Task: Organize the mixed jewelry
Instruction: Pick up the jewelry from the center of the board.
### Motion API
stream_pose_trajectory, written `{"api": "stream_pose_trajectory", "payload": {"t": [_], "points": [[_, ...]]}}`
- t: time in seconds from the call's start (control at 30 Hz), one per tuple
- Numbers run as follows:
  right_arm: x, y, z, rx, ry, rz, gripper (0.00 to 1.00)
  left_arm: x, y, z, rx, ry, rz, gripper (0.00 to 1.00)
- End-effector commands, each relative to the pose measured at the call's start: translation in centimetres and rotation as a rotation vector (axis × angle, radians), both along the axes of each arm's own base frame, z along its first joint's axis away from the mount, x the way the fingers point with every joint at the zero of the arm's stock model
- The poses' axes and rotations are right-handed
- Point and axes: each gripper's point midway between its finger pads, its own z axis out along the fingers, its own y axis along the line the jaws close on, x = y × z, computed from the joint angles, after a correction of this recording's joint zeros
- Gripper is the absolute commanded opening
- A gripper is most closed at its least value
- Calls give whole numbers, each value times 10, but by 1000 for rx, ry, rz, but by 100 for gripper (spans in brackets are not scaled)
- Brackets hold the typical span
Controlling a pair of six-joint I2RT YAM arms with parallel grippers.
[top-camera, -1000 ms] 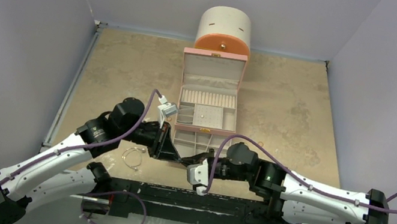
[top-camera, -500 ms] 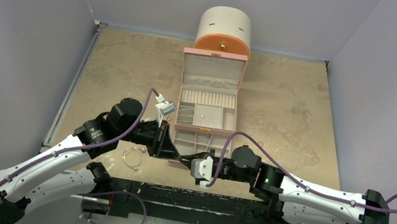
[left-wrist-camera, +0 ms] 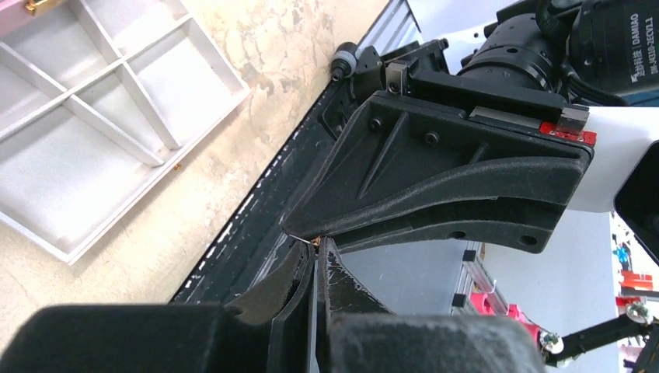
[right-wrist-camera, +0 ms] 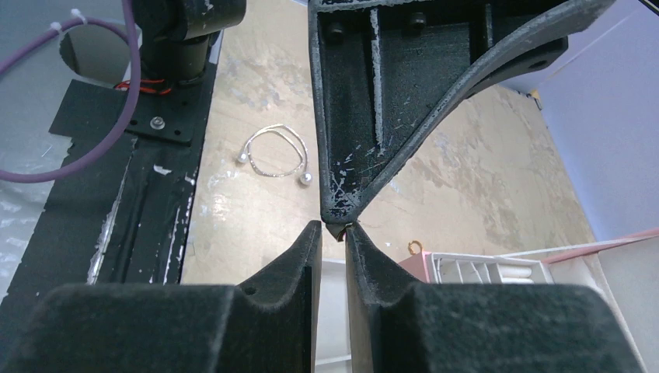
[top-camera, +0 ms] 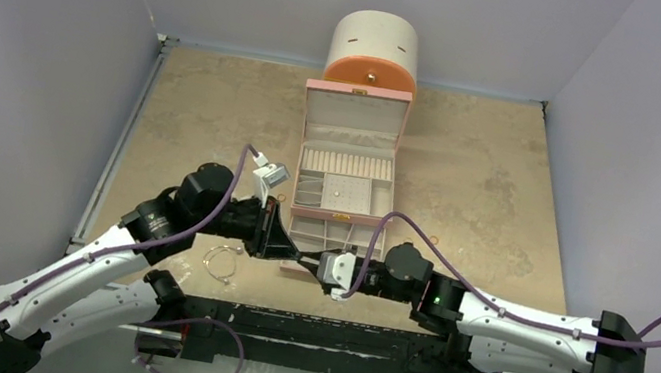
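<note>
Item: tiny coppery piece (left-wrist-camera: 315, 241), apparently pinched at the tip of the left gripper (top-camera: 296, 261), jaws together, lower centre of the top view just below the pink jewelry box (top-camera: 347, 164). Opposite, the right gripper (right-wrist-camera: 334, 233) meets it tip to tip, fingers (right-wrist-camera: 291, 264) narrowly apart either side, so the piece lies straight ahead between them. The wire bangle (right-wrist-camera: 273, 153) lies apart on the table (top-camera: 471, 170), nearer the left gripper. The right wrist view shows that gap; the left wrist view shows the meeting tips and the box's drawer compartments.

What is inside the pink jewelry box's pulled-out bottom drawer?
The drawer shows bare white compartments in the left wrist view, no jewelry. Its far part runs off that picture, and in the top view the left gripper covers its left corner.
</note>
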Motion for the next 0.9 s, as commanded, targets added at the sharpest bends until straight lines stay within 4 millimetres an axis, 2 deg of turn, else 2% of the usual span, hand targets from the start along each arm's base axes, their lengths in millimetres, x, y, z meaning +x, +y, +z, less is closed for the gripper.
{"api": "stream_pose_trajectory", "payload": {"t": [0.0,0.2,0.4,0.77,0.87], "points": [[-39,19,44,186,17,186,19,34,-15,61,-186,-183,104,0],[-34,22,47,213,33,159,16,37,-15,65,-202,-181,126,0],[-34,24,47,216,36,159,0,37,-16,65,-209,-178,126,0],[-36,19,42,195,41,165,0,36,-10,63,-171,-210,125,0],[-36,17,40,188,42,161,0,38,-6,65,-149,-230,145,7]]}}
